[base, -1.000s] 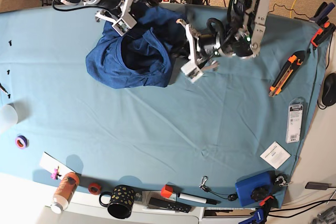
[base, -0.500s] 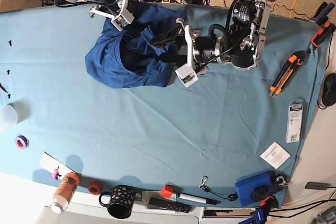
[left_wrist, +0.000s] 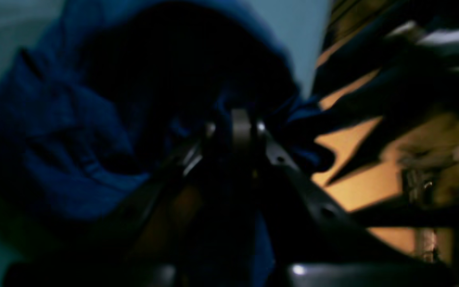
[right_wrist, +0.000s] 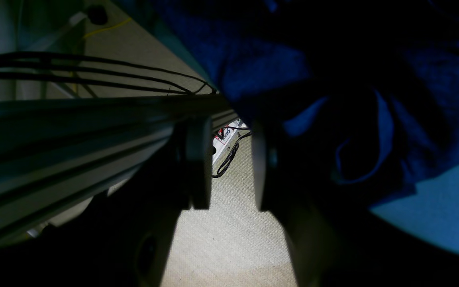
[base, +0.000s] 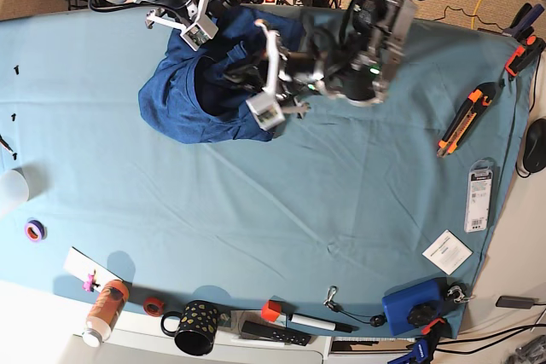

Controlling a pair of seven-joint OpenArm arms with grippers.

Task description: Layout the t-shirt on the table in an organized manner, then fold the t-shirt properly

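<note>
T-shirt [base: 183,100], soft navy fabric, lies bunched on smooth table [base: 256,202].

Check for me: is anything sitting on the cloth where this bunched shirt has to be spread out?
Nothing visible blocks it. The t-shirt lies crumpled at the table's far edge, and the wide middle below it is bare cloth. The mug, bottle and utility knife line the edges.
</note>
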